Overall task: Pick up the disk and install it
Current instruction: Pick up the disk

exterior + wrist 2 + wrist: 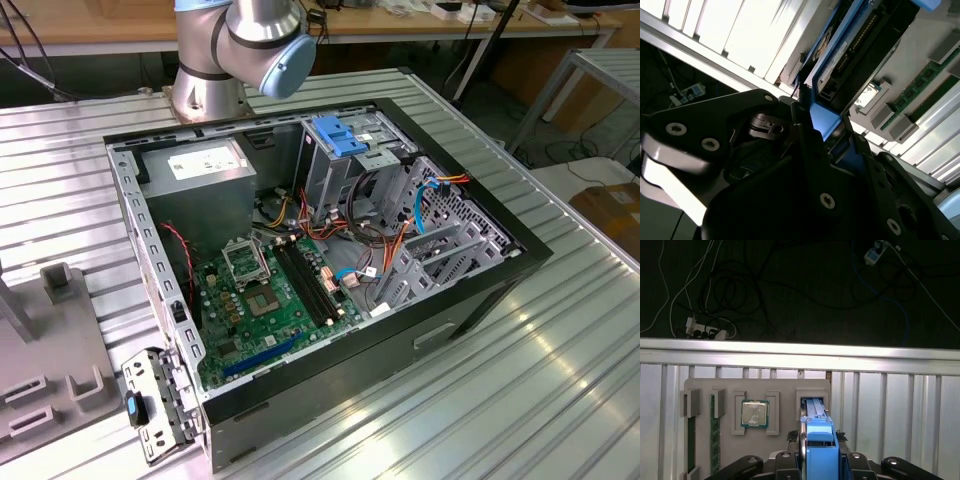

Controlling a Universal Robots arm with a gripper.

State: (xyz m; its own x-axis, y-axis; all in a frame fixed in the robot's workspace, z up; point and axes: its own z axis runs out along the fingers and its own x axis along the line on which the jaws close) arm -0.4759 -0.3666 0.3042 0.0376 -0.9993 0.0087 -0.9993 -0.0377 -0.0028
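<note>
The tool (816,436) is closed on the disk (818,455) at its blue rail, the disk standing edgewise in the grey holder (785,390). In the exterior view, the arm base (210,90) stands at twelve o'clock of the computer case (480,290).

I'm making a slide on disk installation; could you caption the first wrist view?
Pincer closed on the blue-railed disk standing in its slot of the grey tray, processor chip alongside.

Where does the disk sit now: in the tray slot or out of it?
In: the disk stands on edge in a slot of the grey tray, beside the processor.
</note>
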